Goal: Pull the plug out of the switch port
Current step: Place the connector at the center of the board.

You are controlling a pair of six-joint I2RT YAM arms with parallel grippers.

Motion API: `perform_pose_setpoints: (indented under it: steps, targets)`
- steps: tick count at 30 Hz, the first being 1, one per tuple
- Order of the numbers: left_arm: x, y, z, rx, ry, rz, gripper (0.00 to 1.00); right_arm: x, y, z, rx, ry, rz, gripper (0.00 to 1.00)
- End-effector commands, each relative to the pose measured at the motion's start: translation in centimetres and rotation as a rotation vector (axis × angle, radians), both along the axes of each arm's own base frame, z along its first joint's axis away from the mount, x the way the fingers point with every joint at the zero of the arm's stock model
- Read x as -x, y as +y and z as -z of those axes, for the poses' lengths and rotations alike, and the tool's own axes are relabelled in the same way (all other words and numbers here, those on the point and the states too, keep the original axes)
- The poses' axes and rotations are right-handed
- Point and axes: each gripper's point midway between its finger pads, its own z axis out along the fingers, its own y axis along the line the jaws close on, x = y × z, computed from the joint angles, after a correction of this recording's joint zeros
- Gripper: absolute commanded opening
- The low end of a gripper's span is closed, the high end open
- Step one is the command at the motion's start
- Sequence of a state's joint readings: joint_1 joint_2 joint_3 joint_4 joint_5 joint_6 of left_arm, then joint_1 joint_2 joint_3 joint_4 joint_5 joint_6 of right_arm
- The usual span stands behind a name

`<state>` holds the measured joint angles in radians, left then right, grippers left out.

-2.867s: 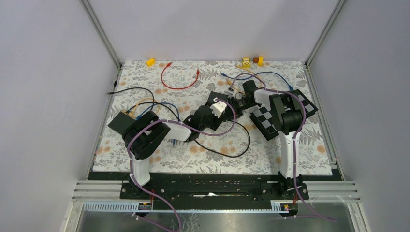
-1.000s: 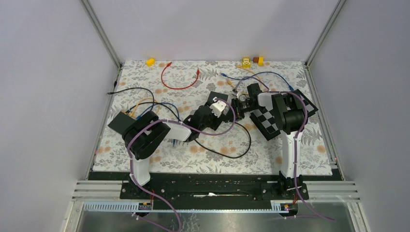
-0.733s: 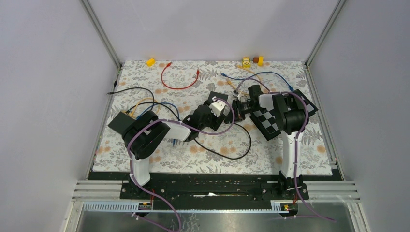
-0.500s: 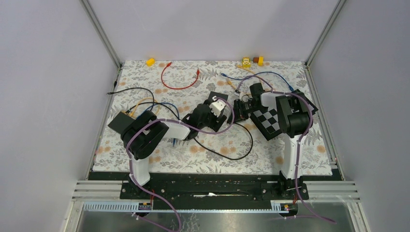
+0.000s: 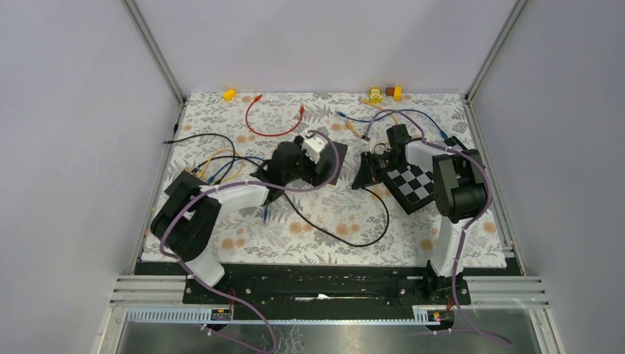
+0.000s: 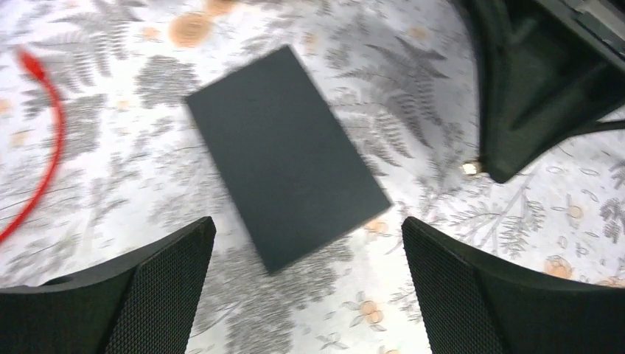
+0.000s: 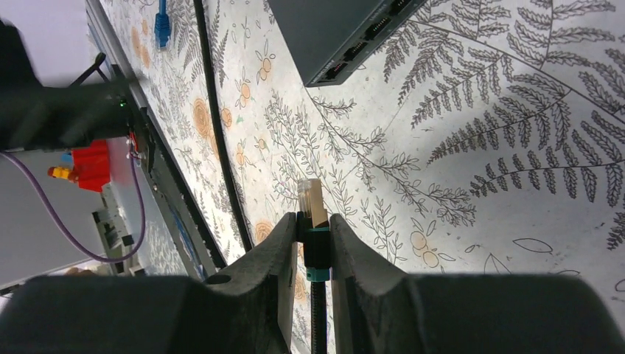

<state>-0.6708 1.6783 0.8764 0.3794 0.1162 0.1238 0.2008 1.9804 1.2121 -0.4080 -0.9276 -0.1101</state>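
Soft, even light fills the scene, casting only faint shadows. The left wrist view is blurred, its red cable (image 6: 57, 140) smeared; the right wrist view shows the plug (image 7: 311, 203) sharply.

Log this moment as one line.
plug: free of switch, held in right claw | left claw: open over switch

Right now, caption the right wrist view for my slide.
Right tool grips the plug, clear of the switch ports.
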Motion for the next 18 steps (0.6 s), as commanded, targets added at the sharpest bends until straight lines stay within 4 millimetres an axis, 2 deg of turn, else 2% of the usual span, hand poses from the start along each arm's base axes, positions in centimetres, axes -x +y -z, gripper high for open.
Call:
perform_pose_setpoints:
  steps: [1, 4, 8, 14, 18]
  targets:
    - [-1.4, 3.7, -4.0, 0.079, -0.016, -0.036, 0.99, 0.8, 0.5, -2.0, -0.029, -0.081, -0.056, 0.19]
    - [-1.8, 6.8, -5.5, 0.093, -0.028, -0.085, 0.99, 1.9, 2.0, -1.9, -0.027, -0.104, -0.111, 0.19]
    - [-1.1, 10.0, -7.5, 0.129, -0.044, -0.115, 0.99, 3.5, 5.6, -2.0, 0.006, -0.182, -0.243, 0.18]
    - [0.5, 13.0, -11.6, 0.209, -0.11, -0.164, 0.99, 3.6, 12.8, -3.7, -0.073, -0.243, -0.353, 0.18]
    - [1.1, 15.2, -13.7, 0.213, -0.19, -0.234, 0.99, 3.3, 17.5, -3.9, -0.138, -0.245, -0.382, 0.19]
